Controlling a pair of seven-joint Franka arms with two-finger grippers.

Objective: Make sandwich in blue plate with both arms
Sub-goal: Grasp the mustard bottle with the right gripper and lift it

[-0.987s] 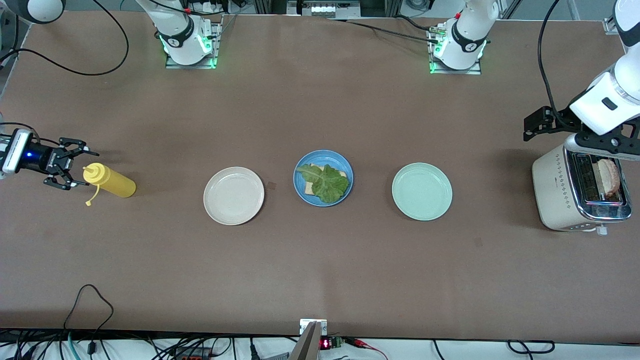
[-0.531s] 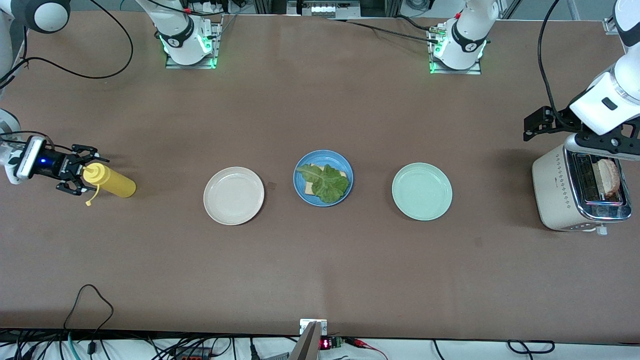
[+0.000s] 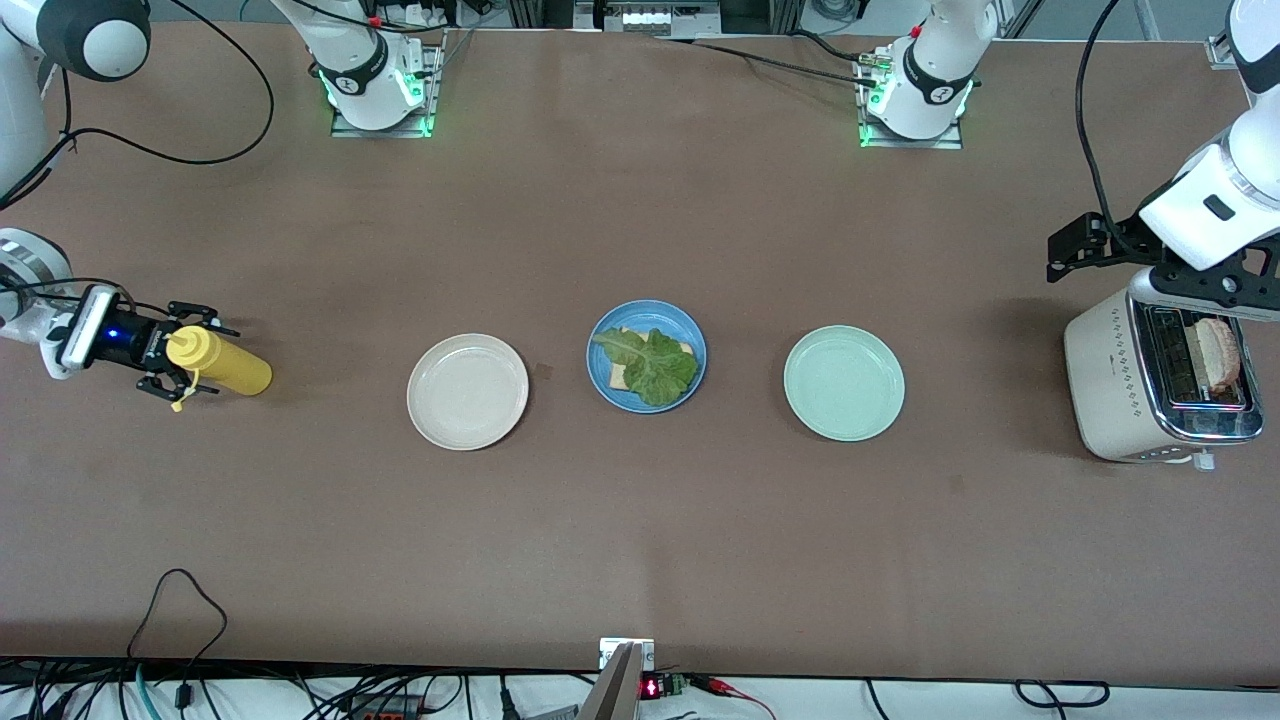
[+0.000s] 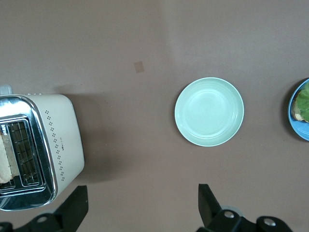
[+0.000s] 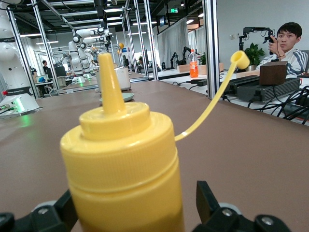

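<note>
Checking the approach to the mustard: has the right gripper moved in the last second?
Yes. The right gripper has moved toward the standing yellow squeeze bottle, and its open jaws now straddle the cap end.

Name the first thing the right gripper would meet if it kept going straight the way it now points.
The yellow squeeze bottle: the right gripper points at its cap end, open jaws either side of the cap, which fills the right wrist view.

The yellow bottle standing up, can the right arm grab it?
Probably yes. The right gripper is open, its fingers on either side of the yellow bottle at the cap end, with nothing in between.
</note>
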